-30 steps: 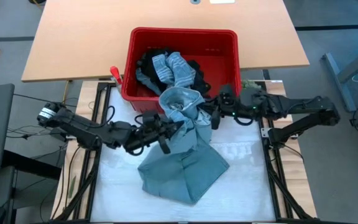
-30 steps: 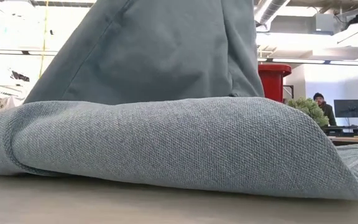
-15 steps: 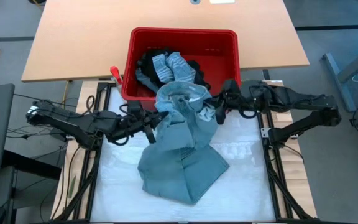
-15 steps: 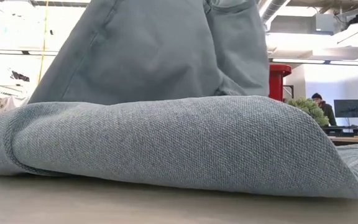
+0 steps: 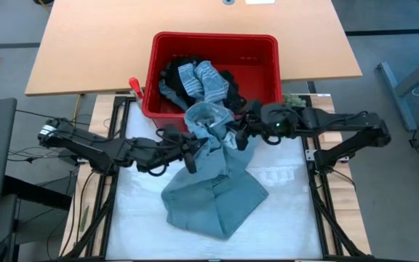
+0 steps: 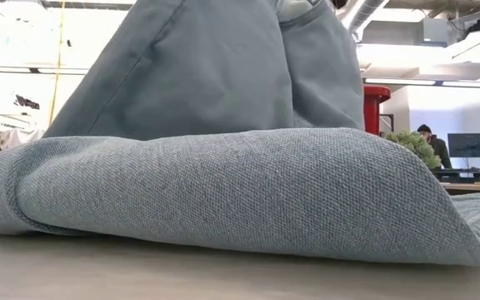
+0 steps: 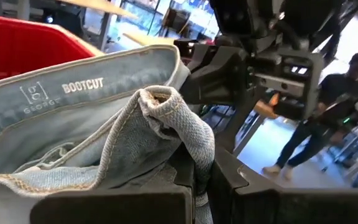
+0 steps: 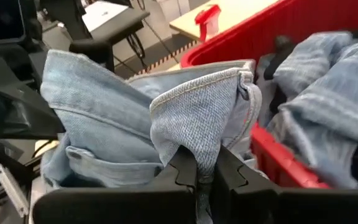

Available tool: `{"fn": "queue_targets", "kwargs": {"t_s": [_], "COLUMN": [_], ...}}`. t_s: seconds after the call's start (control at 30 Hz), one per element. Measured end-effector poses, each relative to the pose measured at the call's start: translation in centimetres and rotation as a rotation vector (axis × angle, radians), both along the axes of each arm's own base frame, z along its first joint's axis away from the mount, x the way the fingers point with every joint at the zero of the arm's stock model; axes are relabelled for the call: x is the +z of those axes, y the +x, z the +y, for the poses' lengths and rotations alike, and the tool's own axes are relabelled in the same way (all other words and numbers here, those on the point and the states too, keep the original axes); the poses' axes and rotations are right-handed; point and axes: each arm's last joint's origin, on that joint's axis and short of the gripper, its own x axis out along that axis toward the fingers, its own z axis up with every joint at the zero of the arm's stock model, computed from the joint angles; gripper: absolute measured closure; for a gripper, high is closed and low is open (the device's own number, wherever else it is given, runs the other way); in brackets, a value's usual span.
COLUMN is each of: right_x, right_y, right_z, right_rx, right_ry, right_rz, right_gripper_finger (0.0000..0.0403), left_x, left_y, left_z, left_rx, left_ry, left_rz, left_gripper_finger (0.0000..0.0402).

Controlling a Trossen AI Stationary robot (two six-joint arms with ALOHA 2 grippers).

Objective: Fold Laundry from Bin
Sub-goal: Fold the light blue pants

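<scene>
A pair of light blue-grey jeans (image 5: 213, 185) from the laundry is held up by its waistband in front of the red bin (image 5: 270, 69). Its legs lie in a folded heap (image 6: 223, 200) on the white mat. My left gripper (image 5: 191, 149) is shut on the waistband's left side. My right gripper (image 5: 238, 135) is shut on its right side. The two stand close together, so the waistband is bunched between them. More laundry, a blue-white striped piece (image 5: 202, 78) and black pieces, lies in the bin. My left gripper pinches a bunched fold of the jeans' waistband (image 7: 182, 134) between its two fingers, coming in about level from the table's left. The waistband is lifted clear, and the legs hang below onto the mat. My right gripper pinches a folded-over part of the waistband's edge (image 8: 199, 134) between its two fingers, coming from the table's right and slanting a little down. The cloth stands up above the fingers, and the rest hangs to the mat.
The bin stands at the mat's far edge, against a wooden table (image 5: 86, 44). A small green fuzzy lump (image 5: 291, 100) sits right of the bin. A red-handled tool (image 5: 135, 87) lies left of it. People show in the room behind.
Both grippers first drew apart, spreading the waistband, and have now come back toward each other, so the waistband is bunched again. The heap of legs on the mat has stayed put. Both grippers stay shut.
</scene>
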Motion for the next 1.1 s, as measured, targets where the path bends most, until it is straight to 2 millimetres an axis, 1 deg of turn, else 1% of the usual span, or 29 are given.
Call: {"fn": "queue_targets", "kwargs": {"t_s": [0.1,0.17,0.37,0.5,0.63,0.73,0.93,1.03,1.1], "right_x": [-0.3,-0.3,-0.3,-0.1,0.1,0.5,0.5,0.4,0.5], "right_y": [0.2,0.2,-0.1,-0.3,-1.5,-2.2,-2.0,-1.9,-1.9], "right_z": [0.2,0.2,-0.3,-0.3,-0.3,-0.4,0.5,0.9,1.0], "right_rx": [-0.007,-0.008,-0.044,-0.041,-0.03,-0.021,0.042,0.136,0.164], "right_ry": [0.03,0.032,0.026,0.023,0.019,0.013,0.013,0.033,0.044], "right_rz": [0.006,0.005,0.035,0.038,0.082,0.08,0.076,0.081,0.078], "right_gripper_finger": [0.0366,0.0366,0.0366,0.0366,0.0366,0.0366,0.0363,0.0351,0.034], "left_x": [0.7,0.9,0.3,0.7,1.3,1.7,1.8,1.9,1.9], "left_y": [1.5,2.7,6.8,8.3,8.7,8.4,8.6,8.7,8.7], "left_z": [-0.4,-0.6,-0.9,-0.5,-0.1,0.4,1.7,1.9,1.9], "left_rx": [0.004,-0.009,0.007,0.02,0.009,0.041,0.054,0.057,0.057], "left_ry": [0.017,0.034,0.067,0.09,0.105,0.111,0.089,0.087,0.086], "left_rz": [0.084,0.177,0.435,0.493,0.477,0.474,0.457,0.453,0.452], "left_gripper_finger": [0.0401,0.0401,0.0401,0.0401,0.0401,0.0401,0.0401,0.0401,0.0401]}}
